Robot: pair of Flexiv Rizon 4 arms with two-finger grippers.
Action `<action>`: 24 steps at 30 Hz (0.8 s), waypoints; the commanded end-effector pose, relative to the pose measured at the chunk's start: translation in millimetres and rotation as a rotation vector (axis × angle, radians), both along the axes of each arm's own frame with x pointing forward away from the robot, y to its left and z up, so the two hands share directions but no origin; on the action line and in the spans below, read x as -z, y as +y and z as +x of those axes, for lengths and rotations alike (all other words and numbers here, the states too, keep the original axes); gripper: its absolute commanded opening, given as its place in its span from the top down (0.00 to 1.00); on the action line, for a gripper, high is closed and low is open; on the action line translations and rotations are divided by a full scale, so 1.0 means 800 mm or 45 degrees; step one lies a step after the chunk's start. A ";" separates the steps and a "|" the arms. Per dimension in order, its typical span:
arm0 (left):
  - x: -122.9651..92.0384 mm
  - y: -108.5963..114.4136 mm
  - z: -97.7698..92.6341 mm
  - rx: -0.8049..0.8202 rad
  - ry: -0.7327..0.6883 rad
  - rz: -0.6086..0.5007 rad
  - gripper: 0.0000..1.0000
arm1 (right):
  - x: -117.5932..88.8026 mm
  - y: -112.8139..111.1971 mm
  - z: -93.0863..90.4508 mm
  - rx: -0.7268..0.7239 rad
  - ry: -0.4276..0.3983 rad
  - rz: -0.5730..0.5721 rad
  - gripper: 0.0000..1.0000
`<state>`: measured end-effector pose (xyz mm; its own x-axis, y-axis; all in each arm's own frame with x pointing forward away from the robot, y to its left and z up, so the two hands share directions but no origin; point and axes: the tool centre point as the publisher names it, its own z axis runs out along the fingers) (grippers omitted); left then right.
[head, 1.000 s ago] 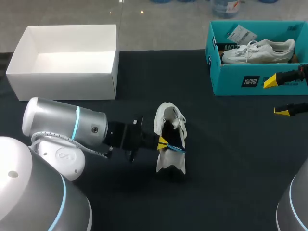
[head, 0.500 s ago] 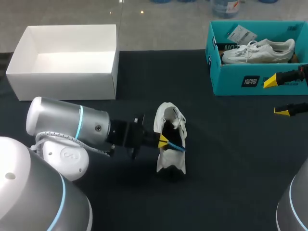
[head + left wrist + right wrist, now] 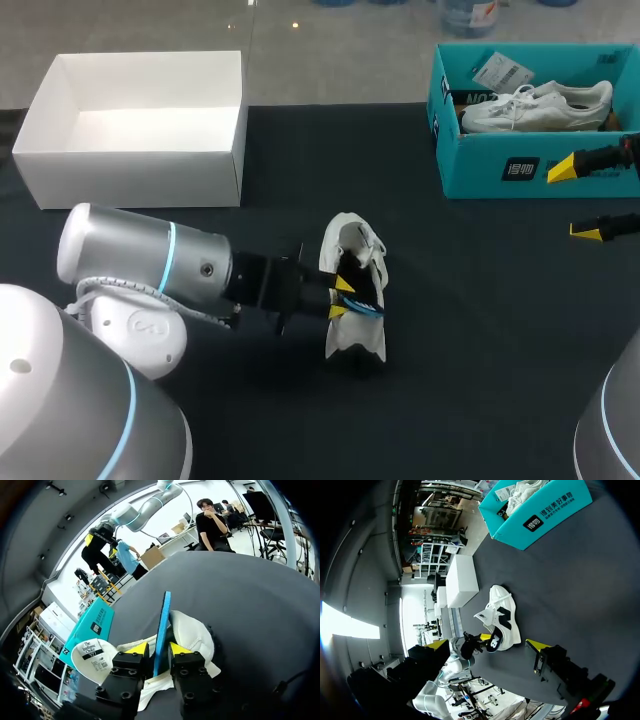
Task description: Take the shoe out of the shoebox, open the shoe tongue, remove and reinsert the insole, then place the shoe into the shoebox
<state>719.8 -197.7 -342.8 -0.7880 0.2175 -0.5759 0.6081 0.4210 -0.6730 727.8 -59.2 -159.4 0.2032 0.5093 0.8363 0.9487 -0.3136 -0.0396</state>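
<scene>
A white shoe [image 3: 347, 236] stands upright on the dark table [image 3: 480, 330], near the middle. My left gripper [image 3: 341, 297] is at the shoe's opening. In the left wrist view a thin blue insole [image 3: 161, 625] stands on edge between the gripper's [image 3: 159, 649] yellow fingertips [image 3: 137, 648], sticking out of the shoe [image 3: 195, 636]. A small gap shows on each side of the insole, so the fingers are open. My right gripper [image 3: 578, 200] hangs wide open and empty in front of the teal shoebox [image 3: 530, 170], far from the shoe [image 3: 502, 617].
The teal shoebox at the back right holds a second white shoe [image 3: 540, 105] and a tag. An open white box [image 3: 140, 175] stands at the back left. Dark tabletop stretches between the shoe and the teal box.
The left gripper's fingers have parted around the blue insole, and two yellow tips now show instead of one. The left arm has edged slightly toward the shoe. The right arm is still.
</scene>
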 end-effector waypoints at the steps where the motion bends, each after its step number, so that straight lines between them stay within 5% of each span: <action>1: 0.003 -0.006 0.002 0.002 0.000 0.004 0.88 | 0.001 0.001 0.000 0.001 0.001 -0.003 0.00; 3: 0.005 -0.009 0.001 0.009 0.005 0.009 1.00 | 0.001 0.001 0.000 0.001 0.001 -0.003 0.00; 24: 0.026 -0.008 0.021 -0.052 -0.025 0.086 1.00 | 0.001 0.001 0.000 0.001 0.001 -0.003 0.00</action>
